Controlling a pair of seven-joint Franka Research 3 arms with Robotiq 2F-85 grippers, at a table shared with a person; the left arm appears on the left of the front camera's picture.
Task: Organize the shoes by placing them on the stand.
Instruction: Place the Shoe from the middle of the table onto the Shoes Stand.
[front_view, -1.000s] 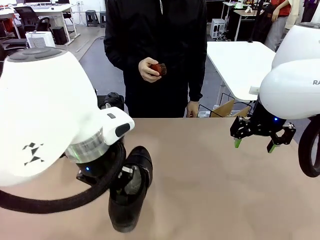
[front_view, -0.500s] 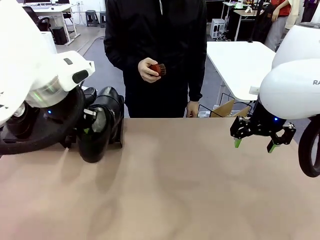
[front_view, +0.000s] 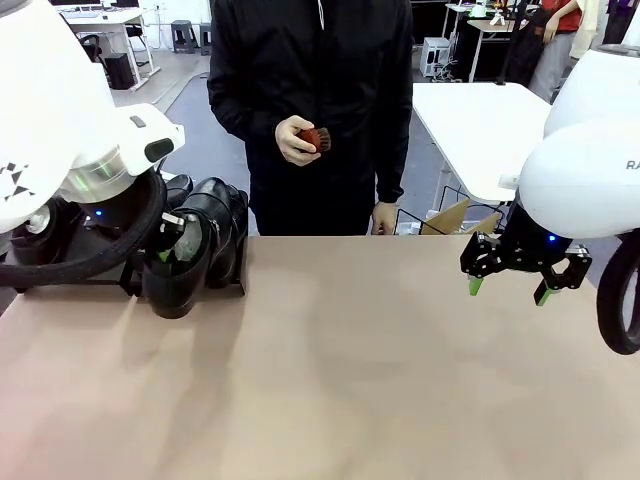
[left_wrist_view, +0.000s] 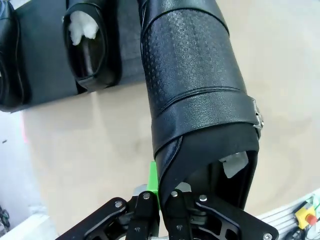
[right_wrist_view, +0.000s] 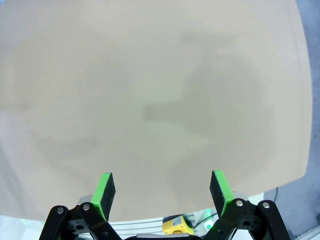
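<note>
My left gripper is shut on the heel rim of a glossy black shoe. The shoe's toe reaches over the right end of the low black stand, and its heel hangs out over the table. I cannot tell whether it rests on the stand. A second shoe with white paper stuffing stands on the stand beside it, and a third is at the view's edge. Over the table's right side my right gripper hovers open with nothing in it.
A person stands at the far side holding a small reddish-brown brush in one hand. The tan table stretches bare between the two arms. A white table stands behind on the right.
My left arm has carried the shoe from the table's near left up to the stand at the far left, then shifted slightly. The right arm has not moved.
</note>
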